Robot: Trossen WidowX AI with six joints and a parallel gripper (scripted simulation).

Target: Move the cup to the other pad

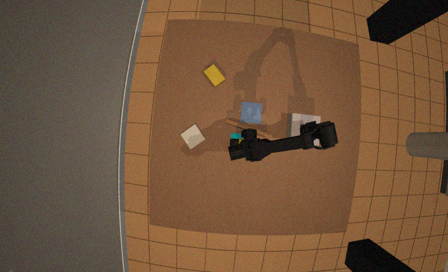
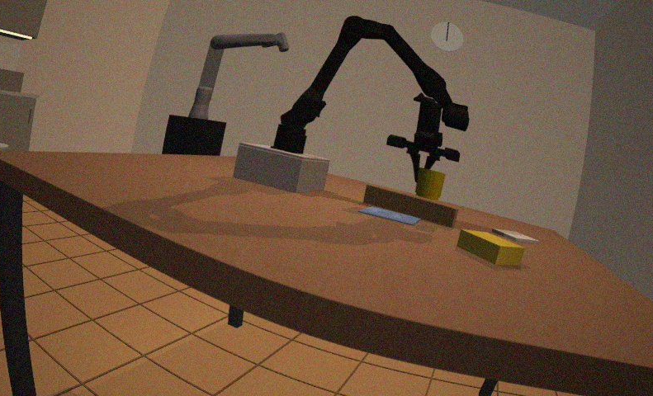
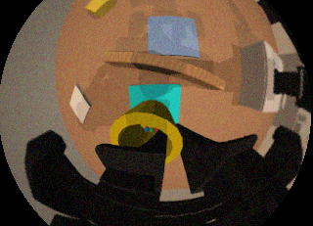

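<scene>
The yellow cup is upright or nearly so, with several small coloured marbles inside. My gripper is shut on the cup's wall and holds it in the air on the far side of the wooden barrier in the exterior view. The teal pad lies below and partly behind the cup in the wrist view; the arm hides much of it from above. The blue pad lies bare across the barrier.
A low wooden barrier stands between the pads. A yellow block and a white tile lie farther out. The arm stands on a grey box.
</scene>
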